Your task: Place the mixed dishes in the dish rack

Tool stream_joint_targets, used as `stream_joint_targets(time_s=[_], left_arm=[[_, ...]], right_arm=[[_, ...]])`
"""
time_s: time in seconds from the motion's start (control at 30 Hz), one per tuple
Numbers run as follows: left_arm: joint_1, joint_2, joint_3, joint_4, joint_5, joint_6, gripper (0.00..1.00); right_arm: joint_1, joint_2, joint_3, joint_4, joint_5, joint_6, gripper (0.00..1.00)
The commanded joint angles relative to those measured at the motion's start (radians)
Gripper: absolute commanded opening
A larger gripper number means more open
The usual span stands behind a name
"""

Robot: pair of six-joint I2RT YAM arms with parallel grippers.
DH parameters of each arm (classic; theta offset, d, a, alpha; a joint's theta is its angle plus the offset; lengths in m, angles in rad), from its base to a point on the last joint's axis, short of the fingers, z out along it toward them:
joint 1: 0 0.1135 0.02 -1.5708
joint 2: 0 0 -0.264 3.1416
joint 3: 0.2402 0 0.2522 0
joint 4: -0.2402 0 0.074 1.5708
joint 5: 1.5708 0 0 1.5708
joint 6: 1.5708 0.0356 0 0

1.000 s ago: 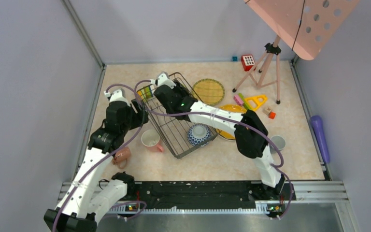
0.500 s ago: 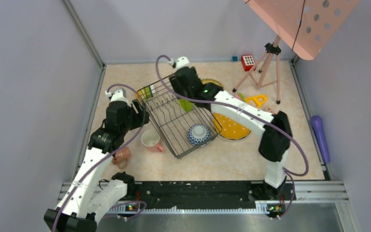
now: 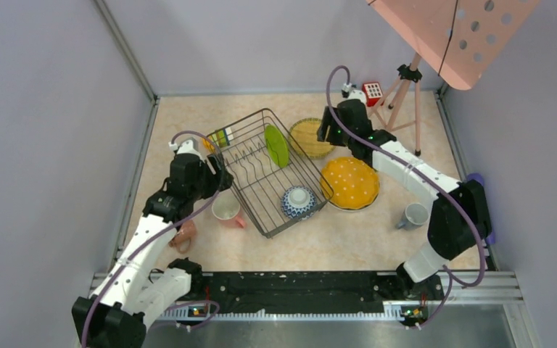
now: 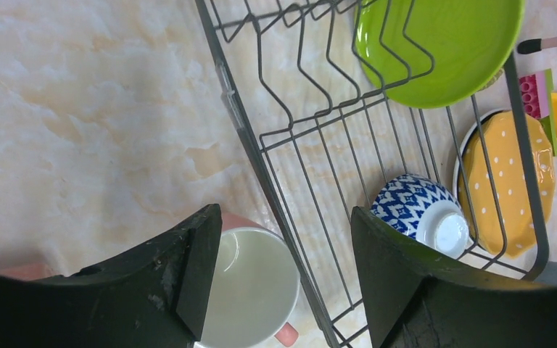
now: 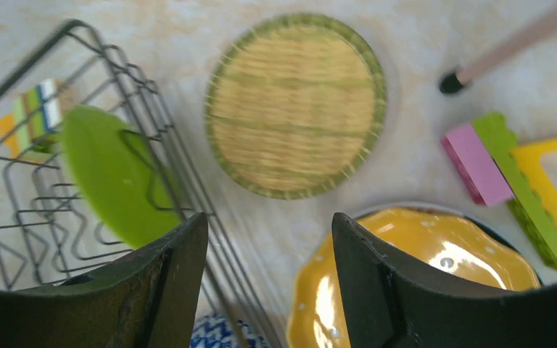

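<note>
The dish rack (image 3: 257, 181) sits mid-table. A lime green plate (image 3: 276, 145) stands on edge in its slots, and a blue-white bowl (image 3: 299, 201) lies upside down at its near end. My right gripper (image 3: 328, 135) hangs open and empty above the round woven mat behind the yellow-orange dotted plate (image 3: 350, 183). My left gripper (image 4: 283, 219) is open above the rack's left rim (image 4: 261, 167), well above and beside an upright pink mug (image 4: 250, 290). A second pink mug (image 3: 183, 233) lies near the left arm. A grey-blue mug (image 3: 415, 214) stands at the right.
A round woven mat with a green rim (image 3: 310, 138) lies behind the dotted plate. Toy blocks (image 3: 381, 151) and a red toy (image 3: 372, 92) lie near the pink tripod legs (image 3: 400, 101). A purple object (image 3: 480, 206) lies beyond the right edge. Walls close three sides.
My right gripper has opened and pulled back from the rack to the right, leaving the lime green plate standing in the slots. The left arm shifted only slightly.
</note>
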Motion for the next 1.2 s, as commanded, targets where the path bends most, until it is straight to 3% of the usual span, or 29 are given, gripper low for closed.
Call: stream_joint_targets(time_s=[0.0,0.33,0.73,1.17], left_arm=[[0.006,0.015,-0.049,0.112,0.04,-0.093,0.71],[0.006,0.008,-0.064,0.159,0.058,-0.094,0.72],[0.007,-0.028,-0.039,0.123,0.065,-0.056,0.79],[0.008,-0.021,-0.032,0.116,0.066,-0.05,0.8]], right_arm=[[-0.097,-0.061,-0.131,0.141,-0.058,0.168,0.63],[-0.199,0.086,-0.171,0.308,-0.192,0.213,0.67],[-0.261,0.284,-0.1,0.34,-0.24,0.221,0.67],[-0.283,0.476,-0.009,0.367,-0.352,0.312,0.66]])
